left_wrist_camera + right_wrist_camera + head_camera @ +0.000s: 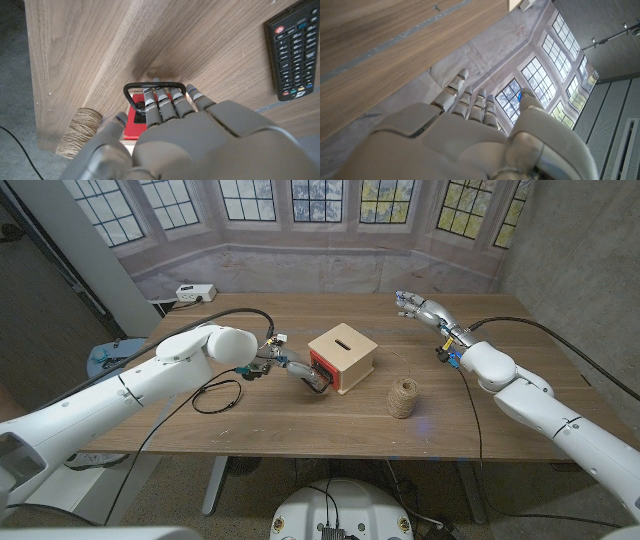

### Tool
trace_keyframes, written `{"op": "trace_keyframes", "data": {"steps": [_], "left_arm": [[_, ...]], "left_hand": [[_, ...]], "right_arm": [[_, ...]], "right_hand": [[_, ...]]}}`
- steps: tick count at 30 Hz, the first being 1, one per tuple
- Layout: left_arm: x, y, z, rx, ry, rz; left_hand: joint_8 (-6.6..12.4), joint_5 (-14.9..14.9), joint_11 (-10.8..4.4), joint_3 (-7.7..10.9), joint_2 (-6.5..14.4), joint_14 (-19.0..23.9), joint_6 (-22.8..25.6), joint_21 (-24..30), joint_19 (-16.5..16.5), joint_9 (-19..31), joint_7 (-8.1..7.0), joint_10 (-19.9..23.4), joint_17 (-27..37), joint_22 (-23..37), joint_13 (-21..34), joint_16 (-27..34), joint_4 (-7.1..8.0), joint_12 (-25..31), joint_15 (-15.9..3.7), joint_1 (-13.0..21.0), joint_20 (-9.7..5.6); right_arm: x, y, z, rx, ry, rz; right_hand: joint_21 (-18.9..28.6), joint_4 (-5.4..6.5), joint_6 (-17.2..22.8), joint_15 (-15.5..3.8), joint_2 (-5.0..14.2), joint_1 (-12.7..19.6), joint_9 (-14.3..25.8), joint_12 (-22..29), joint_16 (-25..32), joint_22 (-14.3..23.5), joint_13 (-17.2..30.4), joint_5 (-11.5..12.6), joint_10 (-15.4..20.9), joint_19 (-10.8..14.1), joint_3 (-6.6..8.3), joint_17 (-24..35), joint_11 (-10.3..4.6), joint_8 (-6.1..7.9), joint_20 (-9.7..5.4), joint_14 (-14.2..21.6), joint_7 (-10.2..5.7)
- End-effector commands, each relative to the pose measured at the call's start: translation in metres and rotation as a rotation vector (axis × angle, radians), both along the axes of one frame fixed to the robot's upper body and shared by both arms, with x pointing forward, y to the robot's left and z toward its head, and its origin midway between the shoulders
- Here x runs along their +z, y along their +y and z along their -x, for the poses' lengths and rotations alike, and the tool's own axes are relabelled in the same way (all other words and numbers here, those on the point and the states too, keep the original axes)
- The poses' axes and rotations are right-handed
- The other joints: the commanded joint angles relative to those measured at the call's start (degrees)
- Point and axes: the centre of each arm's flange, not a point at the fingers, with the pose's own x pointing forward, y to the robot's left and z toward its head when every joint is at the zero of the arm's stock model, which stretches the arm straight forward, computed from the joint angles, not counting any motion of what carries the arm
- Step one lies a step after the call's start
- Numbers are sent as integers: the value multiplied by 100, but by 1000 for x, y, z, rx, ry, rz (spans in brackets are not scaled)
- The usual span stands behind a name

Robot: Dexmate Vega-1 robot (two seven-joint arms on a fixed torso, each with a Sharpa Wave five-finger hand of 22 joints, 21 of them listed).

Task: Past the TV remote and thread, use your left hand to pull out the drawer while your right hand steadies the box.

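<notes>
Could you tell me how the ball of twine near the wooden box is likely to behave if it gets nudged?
The ball of twine stands on its end, so a light nudge would probably slide it or tip it. Once on its side, its rounded shape suggests it would roll. It looks light for its size, and the loose strand trailing toward the wooden box could drag or unwind.

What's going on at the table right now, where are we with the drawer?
The left hand is at the red drawer front of the wooden box, its fingers hooked in the black wire handle. The drawer looks barely out, if at all. The right hand is raised over the table's far right part, well away from the box, holding nothing. The thread spool stands in front of the box; the TV remote lies nearby.
</notes>
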Motion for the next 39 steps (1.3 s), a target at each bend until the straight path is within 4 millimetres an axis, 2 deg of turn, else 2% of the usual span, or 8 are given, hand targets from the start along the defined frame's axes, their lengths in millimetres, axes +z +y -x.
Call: {"op": "trace_keyframes", "data": {"steps": [1,23,39], "left_arm": [[-3,-5,6,13,0,9],[-17,1,13,45,13,29],[-19,2,20,61,16,39]], "left_hand": [[3,23,21,14,11,65,-17,-1,32,17,24,5,6,-1,32,8,18,-17,5,-33,-2],[2,26,25,21,14,124,-34,2,66,17,37,8,9,0,35,19,24,-28,37,-44,1],[8,26,31,21,12,170,-27,-2,73,18,49,17,11,1,36,20,33,-32,52,-56,-3]], "right_arm": [[5,10,2,0,-20,42],[0,14,5,-16,-32,48],[-2,19,8,-16,-40,58]], "right_hand": [[49,-25,27,-213,-1,48,25,6,23,25,31,-1,26,44,-3,5,17,10,-32,-5,-2],[47,-14,30,-224,1,37,26,2,27,25,32,-4,27,40,-17,7,32,9,-40,-1,6],[47,-15,31,-224,3,41,25,-3,30,25,32,-3,20,43,-22,6,27,8,-33,7,5]]}}
